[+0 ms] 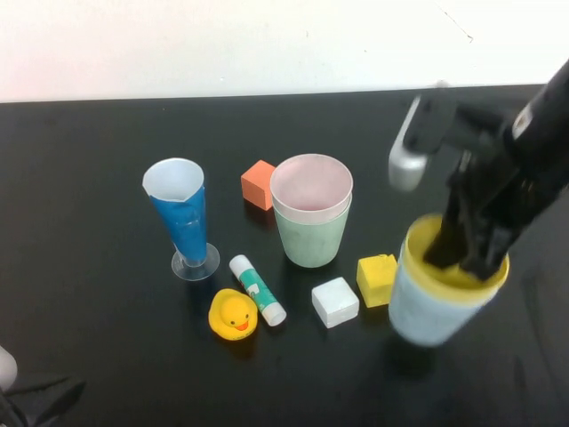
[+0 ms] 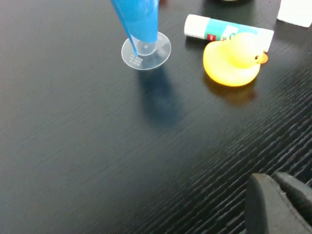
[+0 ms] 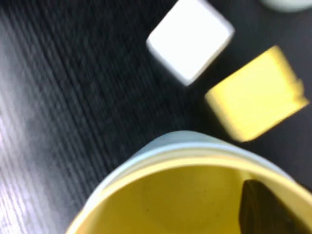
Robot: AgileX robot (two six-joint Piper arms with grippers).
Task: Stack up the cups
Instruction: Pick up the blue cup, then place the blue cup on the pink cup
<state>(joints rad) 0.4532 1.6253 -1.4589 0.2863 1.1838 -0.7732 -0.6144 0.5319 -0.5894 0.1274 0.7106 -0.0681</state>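
Note:
A pale blue cup with a yellow inside (image 1: 436, 298) is held tilted above the table at the right by my right gripper (image 1: 467, 249), which is shut on its rim, one finger inside. The same cup fills the lower part of the right wrist view (image 3: 185, 195), with a dark finger (image 3: 263, 209) inside it. A pink cup sits nested in a green cup (image 1: 311, 213) at the table's middle. My left gripper (image 1: 36, 400) is parked at the near left corner; in the left wrist view its fingers (image 2: 280, 202) lie together, shut and empty.
A blue conical glass (image 1: 182, 218) stands left of the cups. A yellow duck (image 1: 233, 314), a glue stick (image 1: 258, 289), a white block (image 1: 335, 302), a yellow block (image 1: 377, 278) and an orange block (image 1: 258, 184) lie around the green cup.

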